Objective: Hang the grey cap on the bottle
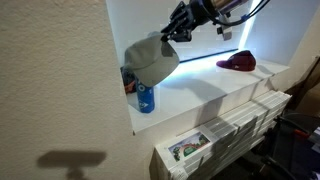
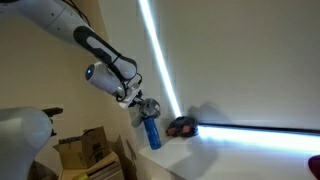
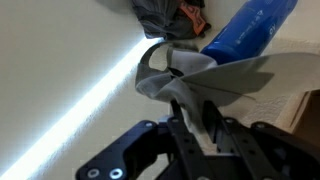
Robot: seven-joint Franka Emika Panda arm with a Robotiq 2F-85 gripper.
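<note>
Here, a grey cap (image 1: pixel 150 58) sits between the parted fingers of the robot's gripper (image 1: pixel 170 37) – the hand has not yet drawn back. In an exterior view the cap sits directly over the top of a blue bottle (image 1: pixel 145 99), and its lower edge hides the bottle's neck. Whether cloth and bottle already touch cannot be told from these views.

In the wrist view the gripper (image 3: pixel 188 95) is part open around a fold of the grey cap (image 3: pixel 200 82), with the blue bottle (image 3: pixel 250 25) just beyond it, lying at a slant across the picture.

The bottle stands upright on a white worktop (image 1: pixel 210 90), close to the wall corner. Just beside it lies a dark and red bundle (image 2: pixel 182 126), too blurred to identify. A red cap (image 1: pixel 237 62) rests well apart, at the far end of the worktop.

The step in hand appears to be the placing itself – carrying is done, hanging is not yet finished. The next move probably calls for gently opening the gripper wider. A sideways pull could tip the bottle, so a straight retreat seems wise.
</note>
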